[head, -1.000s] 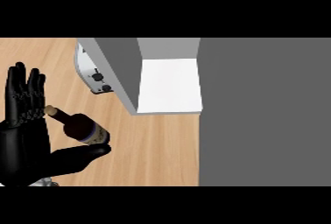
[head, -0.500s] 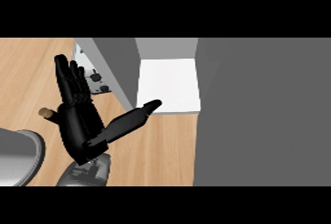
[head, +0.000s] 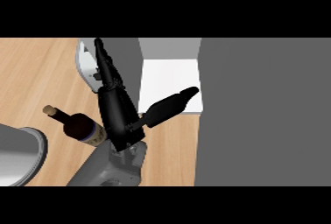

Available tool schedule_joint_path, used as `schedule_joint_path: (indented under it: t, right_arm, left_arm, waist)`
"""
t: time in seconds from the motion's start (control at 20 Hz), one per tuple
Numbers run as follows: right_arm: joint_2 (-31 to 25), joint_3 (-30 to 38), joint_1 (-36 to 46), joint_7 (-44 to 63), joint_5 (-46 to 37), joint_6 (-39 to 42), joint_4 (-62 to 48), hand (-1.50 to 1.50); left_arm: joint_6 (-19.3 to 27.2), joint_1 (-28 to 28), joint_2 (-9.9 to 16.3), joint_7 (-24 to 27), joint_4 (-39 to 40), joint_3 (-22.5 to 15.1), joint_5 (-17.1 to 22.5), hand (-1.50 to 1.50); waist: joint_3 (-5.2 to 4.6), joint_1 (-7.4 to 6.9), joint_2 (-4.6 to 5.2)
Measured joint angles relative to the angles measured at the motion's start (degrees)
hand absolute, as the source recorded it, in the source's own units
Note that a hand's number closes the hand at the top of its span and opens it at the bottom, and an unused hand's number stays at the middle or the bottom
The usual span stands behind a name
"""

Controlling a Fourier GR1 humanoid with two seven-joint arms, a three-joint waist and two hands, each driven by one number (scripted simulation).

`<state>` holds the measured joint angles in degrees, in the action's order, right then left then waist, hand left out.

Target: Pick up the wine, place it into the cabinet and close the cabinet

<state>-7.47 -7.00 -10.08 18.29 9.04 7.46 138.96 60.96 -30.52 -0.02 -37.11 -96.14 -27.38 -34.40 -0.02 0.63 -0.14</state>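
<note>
Nearest to me, at the lower left edge, a broad grey rounded shape (head: 16,153) bulges into view; I cannot tell what it is, and I leave it at that. Just right of it, my grey forearm (head: 113,168) rises from the bottom, and it ends in 1 black hand (head: 119,113), seen almost edge-on, fingers (head: 107,65) straight and stacked, pointing away up the counter, thumb (head: 169,105) thrown out wide to the right. So the hand is wide open and holding nothing. Which side it belongs to I judge as the right, but the view does not make that certain, and no second hand shows anywhere. The wine (head: 76,126) stands upright on the wooden counter (head: 39,78), just left of my palm, cork end aimed up and left, label turned toward me; palm and bottle sit so close I cannot say whether they touch. My read: this is the pick-up step, not yet done, nothing gripped. The next move, as I judge it, calls for rolling the palm toward the bottle and curling fingers and thumb round its body. Farther out, past my fingertips, the cabinet (head: 168,87) stands open, white floor showing, and its door (head: 87,65) is swung out at the right, with my fingers lying across the left side wall. Placing and closing both remain.
</note>
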Motion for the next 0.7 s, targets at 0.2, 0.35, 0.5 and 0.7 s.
schedule_joint_path:
  t: [0.2,0.35,0.5,0.7]
  right_arm:
    - [0.7,-1.3,1.6,2.9,-1.2,-1.8,0.9,-1.5]
    - [0.3,-0.7,4.0,5.5,-1.3,-2.6,1.2,-1.5]
    - [0.5,-1.6,4.2,6.7,-2.2,-3.2,1.9,-1.5]
    - [1.2,-2.8,6.2,8.2,-3.6,-4.5,1.9,-1.5]
  left_arm:
    - [1.7,-2.6,0.1,-5.7,-0.3,-0.9,-5.7,-1.5]
    - [1.7,-4.0,0.1,-9.9,-1.1,-0.2,-10.0,-1.5]
    - [1.0,-4.2,0.1,-14.4,-2.7,0.2,-14.9,-1.5]
    - [-1.0,-3.7,0.1,-21.1,-6.2,0.7,-21.6,-1.5]
  waist:
    - [0.03,-0.24,-0.09]
    - [0.04,-0.42,-0.13]
    - [0.05,-0.48,-0.2]
    - [0.05,-0.65,-0.2]
